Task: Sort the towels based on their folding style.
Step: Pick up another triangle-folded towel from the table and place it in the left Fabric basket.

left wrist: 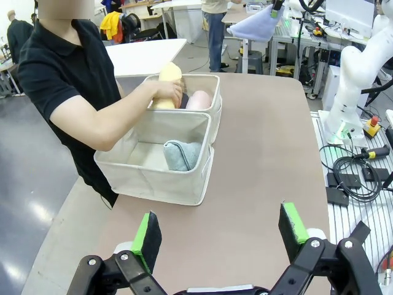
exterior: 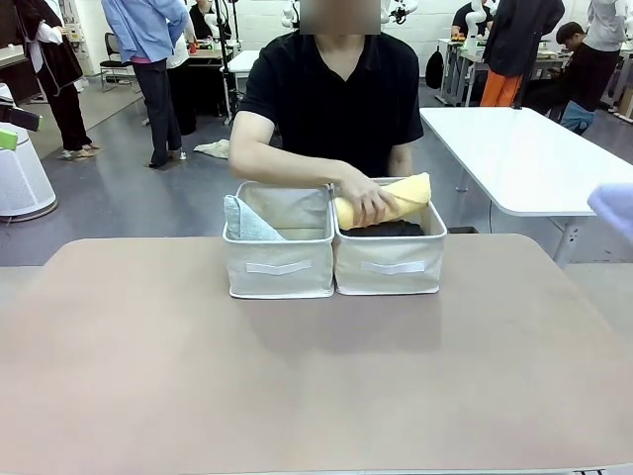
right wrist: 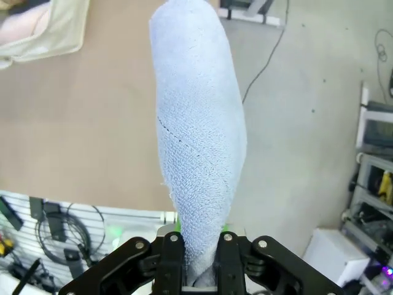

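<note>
Bright, even indoor light, soft shadows, wide-angle edge distortion.

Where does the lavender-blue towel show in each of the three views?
Front view: lavender-blue towel at the right edge, mid-height.
Left wrist view: towel at the top, right of centre.
Right wrist view: towel in the centre, clamped in the right gripper.
Shared landmark: the beige bin on the robot's right.

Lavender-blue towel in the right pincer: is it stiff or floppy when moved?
Probably fairly firm: the lavender-blue towel holds a full cone shape beyond the right pincer. Likely light and squashy, since its terry narrows where it is pinched.
</note>
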You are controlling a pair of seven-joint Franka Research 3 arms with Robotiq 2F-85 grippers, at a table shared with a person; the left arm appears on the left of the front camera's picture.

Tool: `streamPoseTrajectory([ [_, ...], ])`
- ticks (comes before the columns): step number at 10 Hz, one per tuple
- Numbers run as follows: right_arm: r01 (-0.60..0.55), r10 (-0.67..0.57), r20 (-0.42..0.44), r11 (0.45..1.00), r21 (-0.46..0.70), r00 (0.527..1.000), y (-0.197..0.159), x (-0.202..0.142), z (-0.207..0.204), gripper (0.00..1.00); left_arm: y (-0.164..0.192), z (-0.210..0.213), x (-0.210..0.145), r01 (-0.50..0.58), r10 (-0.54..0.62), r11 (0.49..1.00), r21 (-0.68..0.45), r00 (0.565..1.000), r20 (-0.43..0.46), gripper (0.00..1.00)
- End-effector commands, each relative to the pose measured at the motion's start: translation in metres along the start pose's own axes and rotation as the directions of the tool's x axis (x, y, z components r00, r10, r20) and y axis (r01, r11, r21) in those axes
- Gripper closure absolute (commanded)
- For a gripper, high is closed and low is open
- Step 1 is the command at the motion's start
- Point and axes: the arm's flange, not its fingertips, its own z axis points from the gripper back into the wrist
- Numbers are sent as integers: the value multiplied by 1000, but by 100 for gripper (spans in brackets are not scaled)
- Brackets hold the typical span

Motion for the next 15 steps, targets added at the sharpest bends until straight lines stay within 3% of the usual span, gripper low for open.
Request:
streamPoseTrajectory([
  [1,-81,80,-76,997,-12,994,35,2,3,85,-1,2,0,4,-4,1000,-3,1000,13,0],
  [3,-165,153,-170,985,-54,973,73,23,7,85,-1,2,0,4,-4,1000,-3,1000,13,0],
  [4,-136,113,-214,986,-98,970,92,34,8,85,-1,2,0,4,-4,1000,-3,1000,13,0],
  [7,-216,183,-261,971,-103,948,135,59,-1,85,-1,2,0,4,-4,1000,-3,1000,13,0],
  [8,-230,209,-239,971,-62,948,133,62,-7,85,-1,2,0,4,-4,1000,-3,1000,13,0],
  [9,-203,180,-232,976,-80,956,136,50,-5,85,-1,2,0,4,-4,1000,-3,1000,13,0],
  [15,-207,186,-229,976,-72,956,136,54,-4,82,-1,2,0,4,-4,1000,-3,1000,13,0],
])
